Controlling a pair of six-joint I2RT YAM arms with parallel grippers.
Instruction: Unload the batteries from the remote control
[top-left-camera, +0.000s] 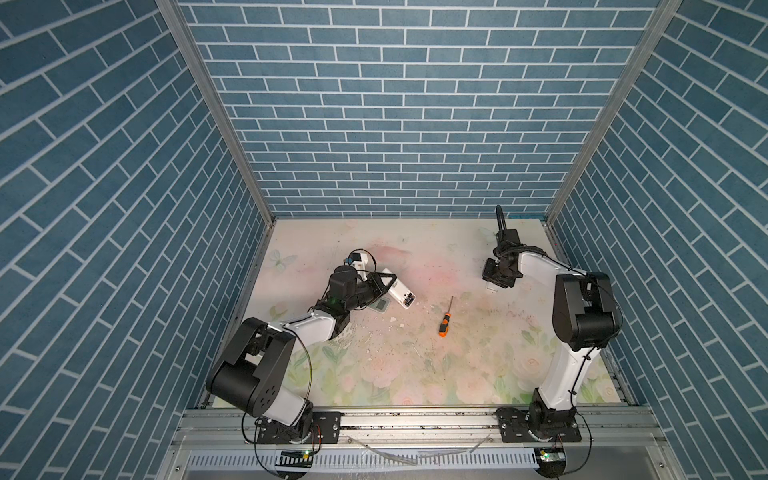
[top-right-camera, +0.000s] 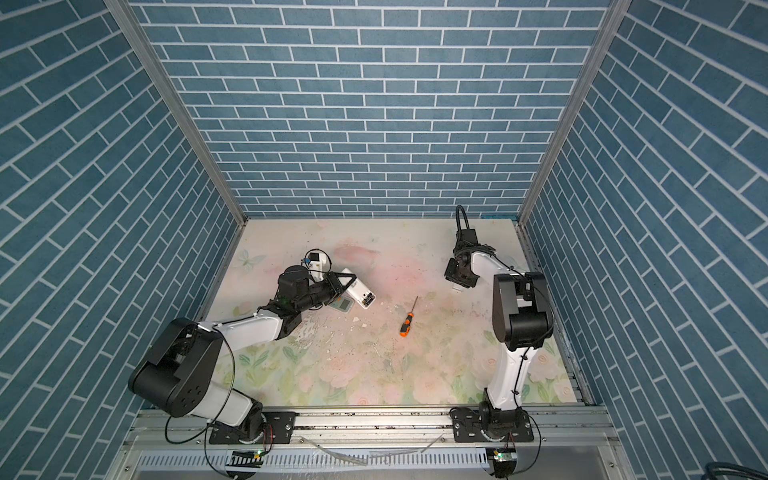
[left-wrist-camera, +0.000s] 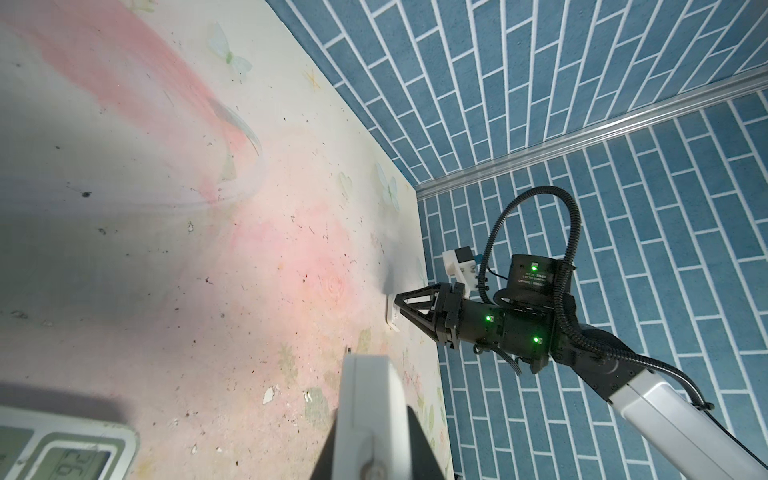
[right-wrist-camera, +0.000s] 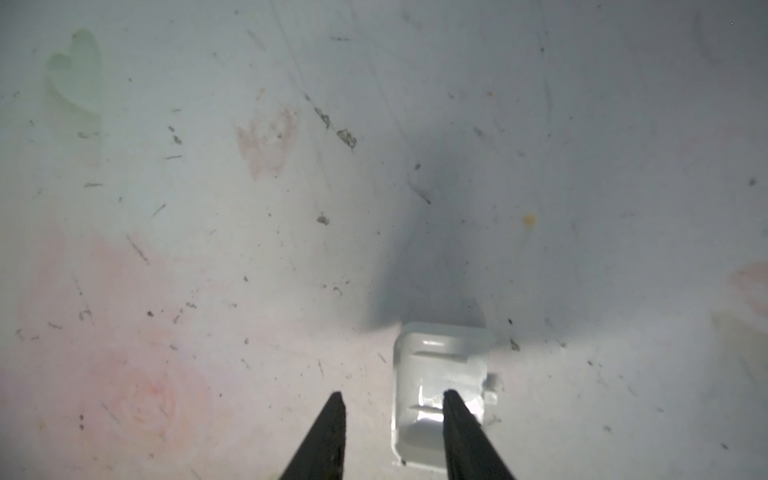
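- The remote (top-left-camera: 401, 295) was clamped in the left claw (top-left-camera: 385, 283), at 10 o'clock from the screwdriver (top-left-camera: 445, 318); batteries could not be discerned.
- The right claw (right-wrist-camera: 393, 395) was parted over a white cover (right-wrist-camera: 440, 357) on the counter (top-left-camera: 415, 257).

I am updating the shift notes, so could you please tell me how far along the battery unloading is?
Done: the battery cover is off and lies on the table below the open right hand. In hand: the left hand grips the white remote above a second remote with a display. Left: no batteries lie out in any view, so they all need removing.
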